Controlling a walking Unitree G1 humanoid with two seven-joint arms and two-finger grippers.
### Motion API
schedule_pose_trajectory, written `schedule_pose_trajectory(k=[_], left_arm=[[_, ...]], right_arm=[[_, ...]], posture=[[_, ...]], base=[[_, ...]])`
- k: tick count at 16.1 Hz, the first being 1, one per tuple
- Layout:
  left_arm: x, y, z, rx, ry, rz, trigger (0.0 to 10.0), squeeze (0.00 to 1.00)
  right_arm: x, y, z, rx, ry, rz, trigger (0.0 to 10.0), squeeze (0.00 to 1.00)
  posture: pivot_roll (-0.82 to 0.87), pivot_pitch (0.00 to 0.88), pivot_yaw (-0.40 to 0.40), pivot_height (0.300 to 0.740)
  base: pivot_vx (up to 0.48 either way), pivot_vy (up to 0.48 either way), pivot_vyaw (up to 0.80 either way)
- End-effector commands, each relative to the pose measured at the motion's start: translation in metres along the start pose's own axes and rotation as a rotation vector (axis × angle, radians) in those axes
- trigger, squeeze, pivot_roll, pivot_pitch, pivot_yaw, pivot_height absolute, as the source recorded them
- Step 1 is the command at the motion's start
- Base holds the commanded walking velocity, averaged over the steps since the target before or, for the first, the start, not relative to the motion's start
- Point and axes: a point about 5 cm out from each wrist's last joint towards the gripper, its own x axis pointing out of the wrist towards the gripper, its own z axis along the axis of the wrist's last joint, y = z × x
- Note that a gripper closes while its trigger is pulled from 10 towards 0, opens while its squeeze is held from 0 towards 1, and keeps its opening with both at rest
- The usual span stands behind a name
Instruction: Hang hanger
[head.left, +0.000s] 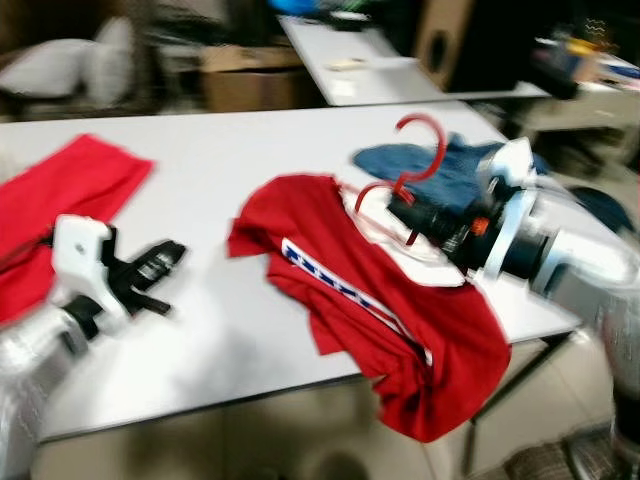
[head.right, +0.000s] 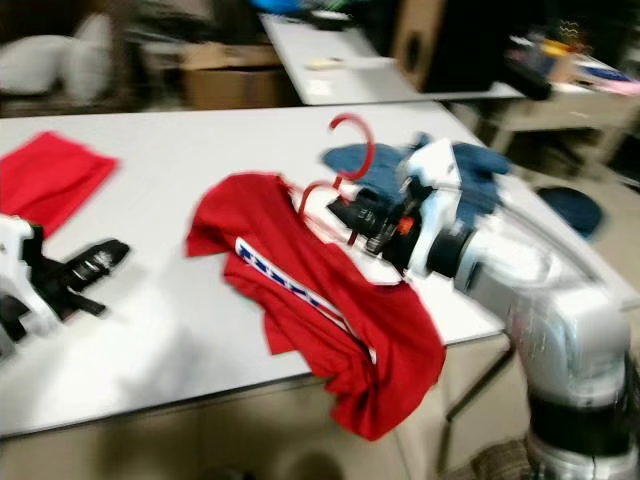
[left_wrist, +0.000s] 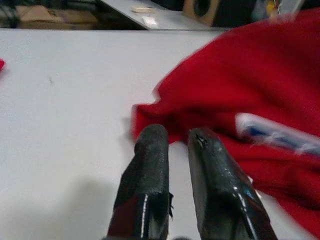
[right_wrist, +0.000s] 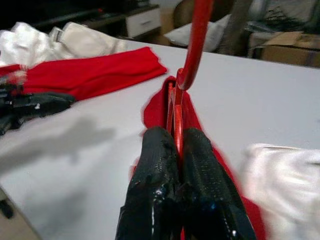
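A red hanger (head.left: 421, 150) sticks up with its hook over the white table (head.left: 230, 150); its lower part lies in the neck of a red shirt (head.left: 340, 270) with a white and blue stripe. My right gripper (head.left: 402, 208) is shut on the hanger's stem (right_wrist: 176, 115) just below the hook. The shirt hangs from the hanger above the table and its lower part hangs over the front edge (head.left: 440, 400). My left gripper (left_wrist: 177, 135) hovers low over bare table left of the shirt, a narrow gap between its fingers and nothing in it.
A blue garment (head.left: 470, 170) lies behind the hanger and something white (right_wrist: 285, 175) sits beside the shirt. A red cloth (head.left: 70, 190) covers the table's left side. Behind stand a second table (head.left: 360, 60) and a cardboard box (head.left: 250, 80).
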Motion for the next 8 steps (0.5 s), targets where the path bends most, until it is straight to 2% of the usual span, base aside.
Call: schedule_pose_trajectory(k=[1,2,4,5,6,8], left_arm=[[0.002,-0.01,0.002,-0.036,-0.02,-0.006,10.0,0.0],[0.006,-0.019,-0.001,-0.044,-0.039,0.05,10.0,0.0],[0.006,-0.043,-0.009,0.009,0.045,0.001,10.0,0.0],[0.008,-0.048,-0.011,0.075,0.057,0.018,10.0,0.0],[0.011,-0.05,-0.015,0.102,0.082,0.045,10.0,0.0],[0.016,-0.061,-0.019,0.142,0.112,-0.014,10.0,0.0]], right_arm=[[0.001,0.007,-0.002,0.003,0.016,-0.018,10.0,0.0],[0.0,0.015,-0.013,0.008,0.034,-0.046,10.0,0.0],[-0.007,0.029,-0.024,0.018,0.019,-0.103,10.0,0.0],[-0.008,0.031,-0.027,0.015,0.018,-0.143,10.0,0.0],[-0.009,0.031,-0.036,0.048,0.06,-0.188,10.0,0.0],[-0.012,0.033,-0.04,0.089,0.046,-0.223,10.0,0.0]], posture=[[0.03,0.032,-0.019,0.74],[0.03,0.042,-0.027,0.74],[0.03,0.047,-0.024,0.74],[0.03,0.053,-0.022,0.74],[0.03,0.056,-0.02,0.74],[0.03,0.061,-0.012,0.74]], base=[[0.0,0.0,0.8],[0.0,0.0,0.8],[0.0,0.0,0.8],[0.0,0.0,0.8],[0.0,0.0,0.8],[0.0,0.0,0.8]])
